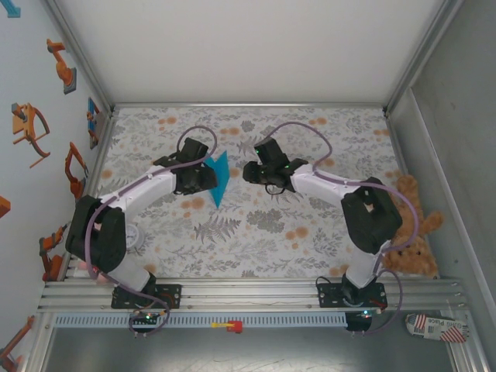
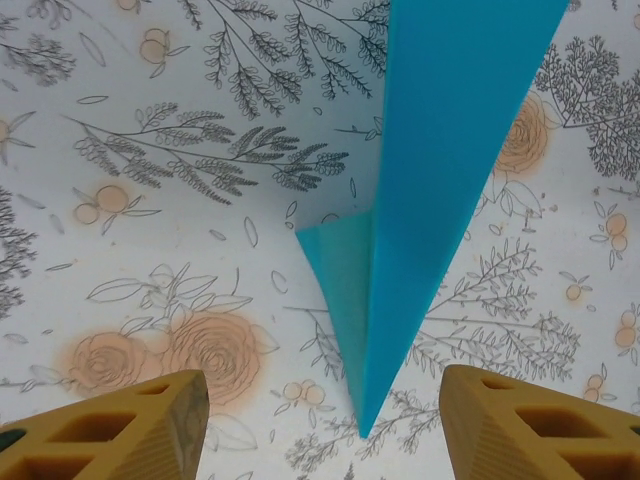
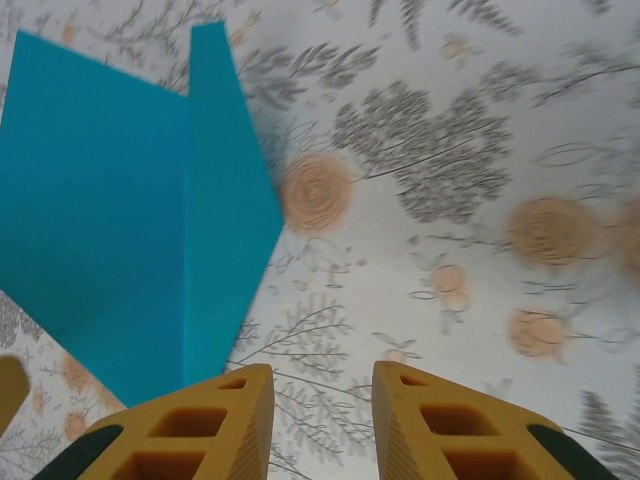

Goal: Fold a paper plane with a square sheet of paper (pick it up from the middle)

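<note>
While the left hand (image 2: 320, 392) stood wide, its yellow fingers (image 2: 120, 425) well apart and touching nothing, the plane (image 2: 420, 200) lay in the gap between them, with its sharp point nearest the hand and its larger wing tilted up from the floral surface (image 2: 150, 150). From above, the plane sat just beside that hand, between the two arms. The right hand (image 3: 320, 375) hovered near the plane, fingers narrowly parted and holding nothing.

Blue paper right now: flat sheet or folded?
Folded. The paper tapers to a sharp point with a crease and an overlapping flap in the left wrist view; the right wrist view shows layered panels too.
</note>
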